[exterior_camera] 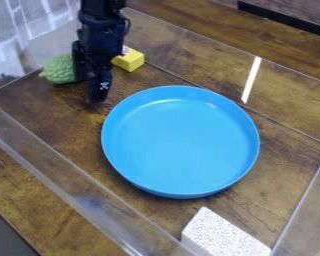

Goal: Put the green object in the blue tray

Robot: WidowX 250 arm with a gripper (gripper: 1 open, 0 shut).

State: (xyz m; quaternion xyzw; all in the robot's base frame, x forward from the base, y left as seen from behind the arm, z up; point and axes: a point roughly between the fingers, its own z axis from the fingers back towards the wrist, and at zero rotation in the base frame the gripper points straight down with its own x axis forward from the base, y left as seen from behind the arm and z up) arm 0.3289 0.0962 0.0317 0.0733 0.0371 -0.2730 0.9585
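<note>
My claw (92, 92) is spread, nothing pinched; green lump (60, 69) sits approx. 10–11 o'clock of it, v. near, partly hidden, long axis unclear. Tray (180, 142) at 4.

The dark gripper (96, 85) is covering part of the green object (60, 69); the top picture edge is cutting off the arm (104, 8) above.

No text, label, brand, number or sign can be read on anything in view. The white rectangular block with a dark-speckled top (226, 233) bears small dark marks, but they are too fine to make out as letters or figures.
</note>
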